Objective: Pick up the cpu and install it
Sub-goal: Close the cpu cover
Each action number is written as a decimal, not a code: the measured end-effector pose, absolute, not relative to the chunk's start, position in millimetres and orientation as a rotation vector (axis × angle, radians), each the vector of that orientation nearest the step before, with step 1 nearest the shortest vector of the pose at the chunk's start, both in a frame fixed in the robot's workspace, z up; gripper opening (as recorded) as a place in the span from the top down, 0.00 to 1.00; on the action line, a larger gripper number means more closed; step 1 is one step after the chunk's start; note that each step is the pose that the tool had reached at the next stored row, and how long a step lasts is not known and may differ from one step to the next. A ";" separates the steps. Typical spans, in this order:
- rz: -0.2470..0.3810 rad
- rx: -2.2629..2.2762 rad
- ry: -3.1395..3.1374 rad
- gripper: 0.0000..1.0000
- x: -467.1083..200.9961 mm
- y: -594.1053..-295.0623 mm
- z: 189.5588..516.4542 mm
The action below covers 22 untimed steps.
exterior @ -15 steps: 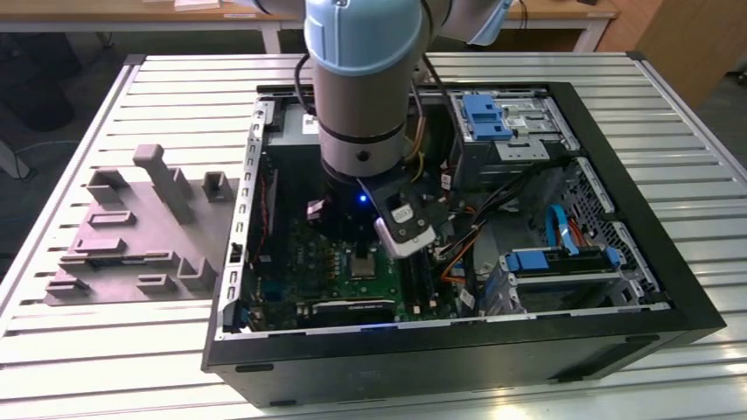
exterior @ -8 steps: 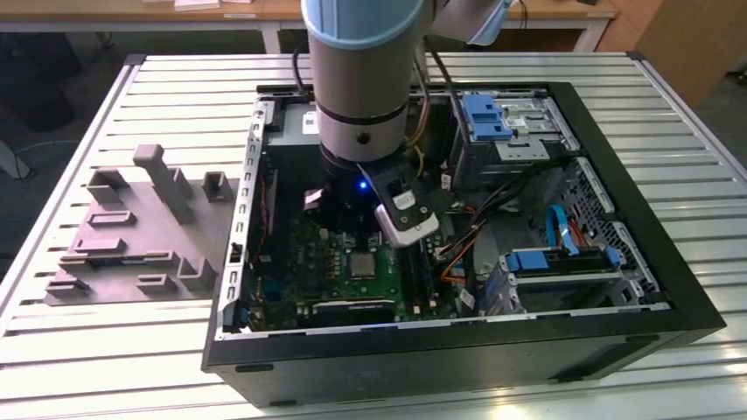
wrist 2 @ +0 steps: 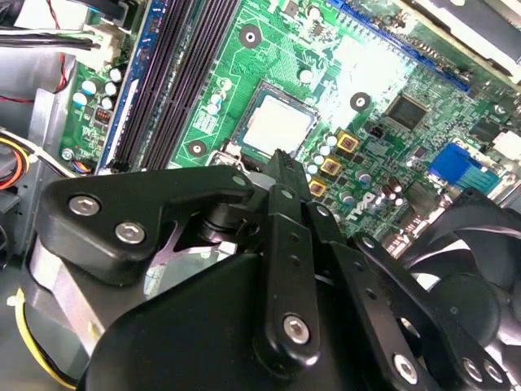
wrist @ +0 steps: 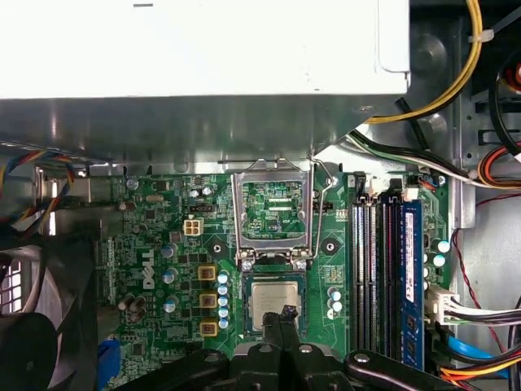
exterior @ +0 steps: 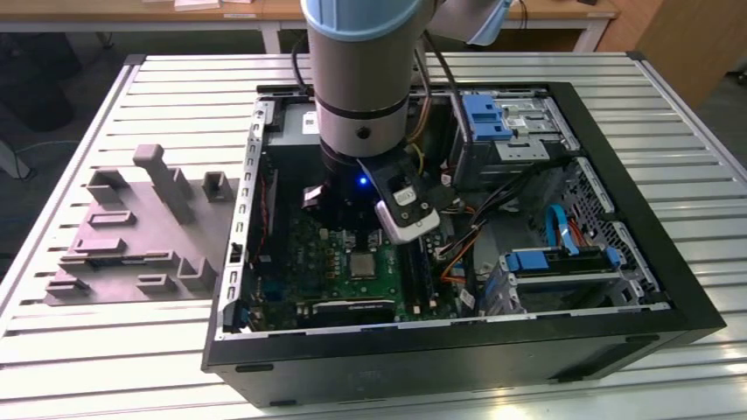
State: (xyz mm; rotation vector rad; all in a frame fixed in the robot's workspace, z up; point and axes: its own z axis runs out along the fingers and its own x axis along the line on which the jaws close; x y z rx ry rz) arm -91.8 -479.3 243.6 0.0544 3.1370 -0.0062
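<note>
One cpu [wrist: 273, 303] is sitting in the motherboard [wrist: 163, 269] socket beneath the raised socket frame [wrist: 273, 213]; gripper [wrist: 286, 314] jaws, pressed together, are hovering touching-close, needing gentle, square contact.

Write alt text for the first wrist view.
The cpu sits in its socket on the green motherboard, with the end effector poised right at its near edge. The silver socket frame stands flipped open just beyond it, under a large grey box.
</note>
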 end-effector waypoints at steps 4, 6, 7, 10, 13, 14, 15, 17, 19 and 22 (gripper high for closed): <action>-0.006 0.001 3.137 0.89 -91.8 -479.3 243.6; -0.006 -0.055 3.137 0.89 -91.8 -479.3 243.6; -0.006 -0.086 3.136 0.89 -91.8 -479.3 243.5; -0.006 -0.170 3.133 0.89 -91.8 -479.2 243.2; -0.005 -0.233 3.128 0.89 -91.7 -479.2 242.2; -0.005 -0.236 3.128 0.89 -91.4 -478.9 241.8; -0.006 -0.237 3.128 0.89 -90.6 -478.1 241.2; -0.006 -0.237 3.128 0.89 -88.7 -473.7 239.5; -0.005 -0.238 3.127 0.89 -86.7 -469.0 238.1; -0.006 -0.239 3.127 0.89 -84.5 -463.1 236.6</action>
